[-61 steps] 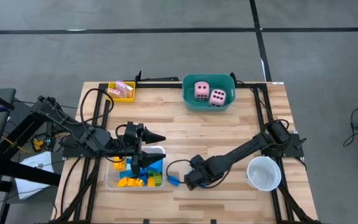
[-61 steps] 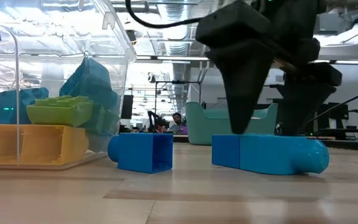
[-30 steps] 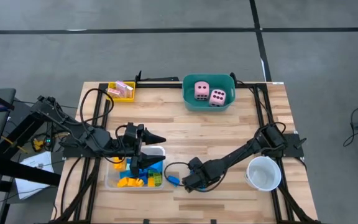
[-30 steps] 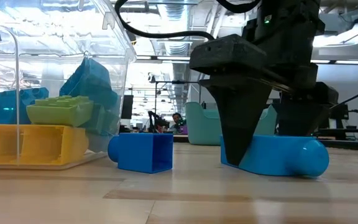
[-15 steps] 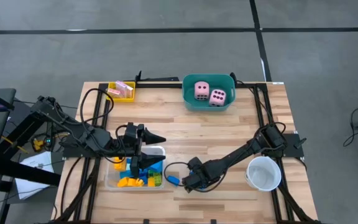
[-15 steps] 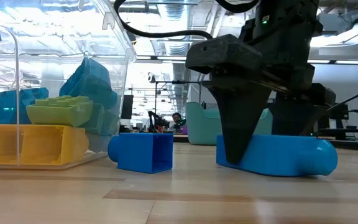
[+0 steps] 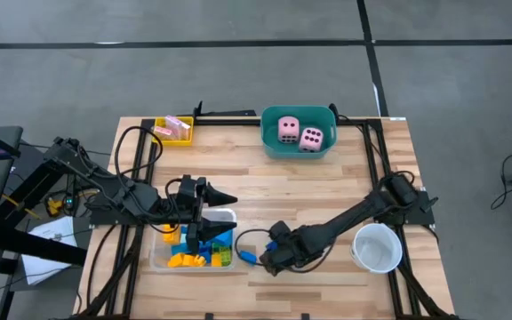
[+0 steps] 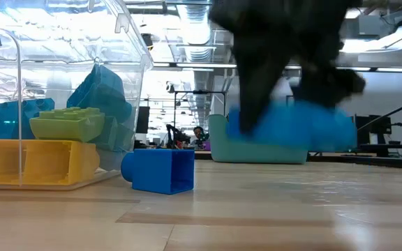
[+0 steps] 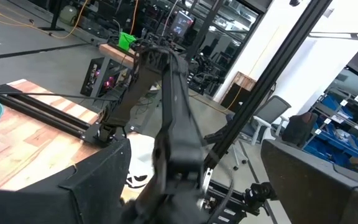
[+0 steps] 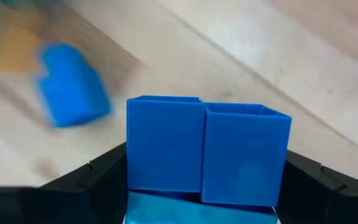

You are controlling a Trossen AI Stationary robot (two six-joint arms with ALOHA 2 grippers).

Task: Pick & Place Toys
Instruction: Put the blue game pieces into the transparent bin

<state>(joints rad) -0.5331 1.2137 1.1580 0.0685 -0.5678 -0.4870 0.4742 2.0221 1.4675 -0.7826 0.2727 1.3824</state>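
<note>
My right gripper (image 7: 274,257) is shut on a long blue block (image 10: 207,152) near the table's front middle. The low view shows this block (image 8: 292,125) above the tabletop. A smaller blue block (image 7: 247,259) lies on the table beside it and also shows in the low view (image 8: 159,169). My left gripper (image 7: 215,216) hangs open over the clear tray (image 7: 158,260), which holds yellow, green and blue blocks. Two pink dice (image 7: 299,133) lie in the teal tub (image 7: 269,142). My right gripper pinches the long blue block between its two fingers, one finger (image 10: 104,180) on each long side. The fingers come from above, slanting toward the table's left. The block (image 8: 292,125) is lifted clear of the table and is roughly level.
A white cup (image 7: 377,247) stands at the front right, close to my right arm. A yellow tray (image 7: 185,121) with pink cards (image 7: 169,132) is at the far left. Bare wood lies between the teal tub and the front edge.
My right gripper has closed in on the long blue block and then gone up with it. The block is now lifted clear of the wood. The smaller blue block has stayed where it was.
</note>
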